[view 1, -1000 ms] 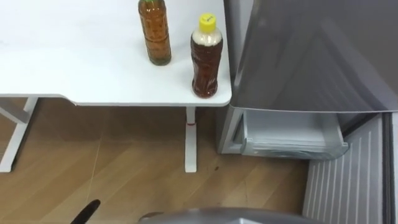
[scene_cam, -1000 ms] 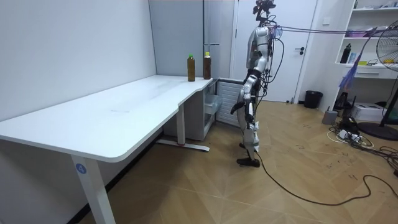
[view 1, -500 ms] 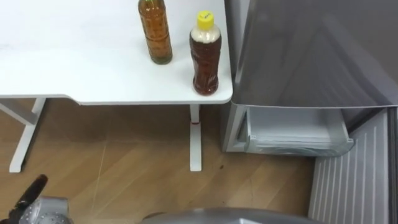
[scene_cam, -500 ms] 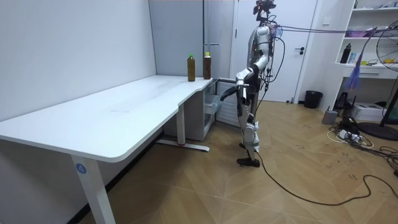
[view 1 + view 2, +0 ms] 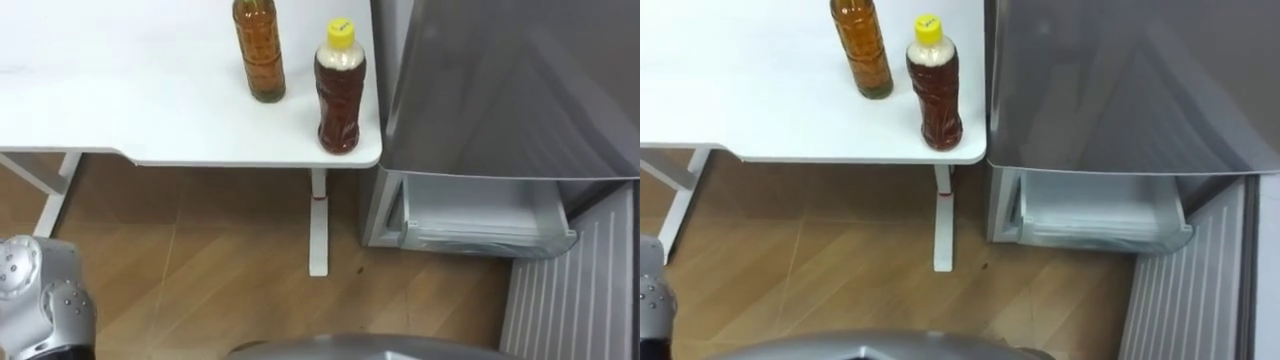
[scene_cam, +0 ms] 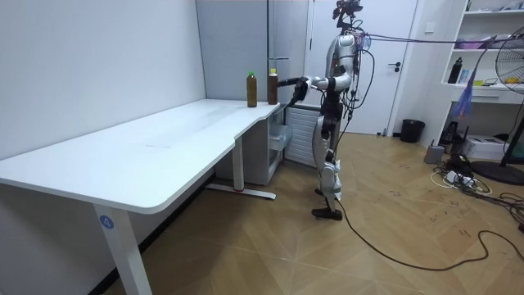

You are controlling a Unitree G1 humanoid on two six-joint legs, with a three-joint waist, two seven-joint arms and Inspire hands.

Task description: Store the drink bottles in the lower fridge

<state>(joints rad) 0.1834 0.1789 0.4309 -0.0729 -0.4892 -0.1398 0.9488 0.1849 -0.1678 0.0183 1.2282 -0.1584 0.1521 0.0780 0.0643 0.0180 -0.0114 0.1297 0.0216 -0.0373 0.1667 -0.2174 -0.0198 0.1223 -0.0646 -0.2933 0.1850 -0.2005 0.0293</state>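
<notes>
Stance: your robot stands upright on the wood floor [image 5: 200,260], at the table's corner and in front of the fridge.
Left hand: [image 6: 288,82] held out level toward the table end, at about bottle height. In the room view it lines up just beside the yellow-cap bottle.
Left grip: fully open. You can see nothing in it.
Left arm: its grey casing comes in at the lower left of the eye views, well short of the bottles.
Table: [image 5: 120,110] white, and both drinks stand on its right end, next to the fridge.
Slim bottle: [image 5: 260,50] upright with amber liquid, set farther back from the table's edge.
Yellow-cap bottle: [image 5: 340,95] upright with dark liquid, near the table's front right corner. It stands to the right of the slim bottle, close to it but apart.
Contact: in the eye views both bottles stand free, with nothing touching them.
Fridge: [image 5: 500,90] grey upper door shut, directly right of the table.
Drawer: [image 5: 480,215] a pale bin pulled out under the grey door. You can see no drinks in it.
Ribbed panel: [image 5: 570,295] white, at the lower right beside the drawer.
</notes>
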